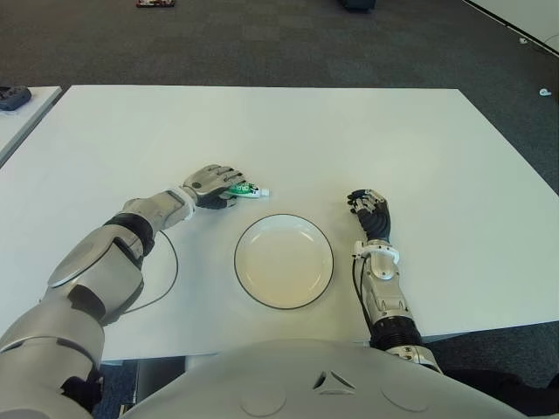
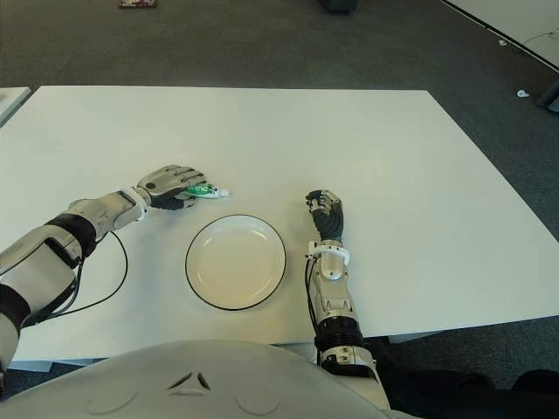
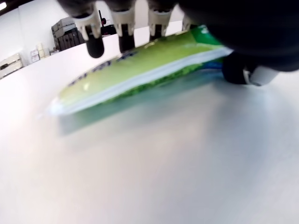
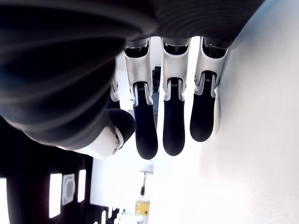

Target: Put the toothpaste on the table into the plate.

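On the robot's left side of the white table (image 1: 419,140), the left hand (image 1: 212,184) lay over the toothpaste (image 1: 244,189), a green tube whose cap end stuck out past the fingers toward the robot's right. The left wrist view showed the fingertips (image 3: 95,45) draped over the upper edge of the tube and the thumb (image 3: 240,70) pressed in near its far end, but the hand was still open around the toothpaste, and the tube appeared to sit on the table or barely off it; a finished lift could not be confirmed. The tube's long axis ran roughly side to side across the table, pointing from the hand toward the plate's side. The plate (image 1: 253,295), empty and dark-rimmed, lay just to the right of that hand and somewhat nearer the robot's body, close but not touching the tube. The coming move therefore seemed a short carry rightward and back toward the body, with the left hand far the nearer one. Right of the plate, the right hand (image 1: 369,212) showed just beside it, fingers loosely bent and holding nothing.
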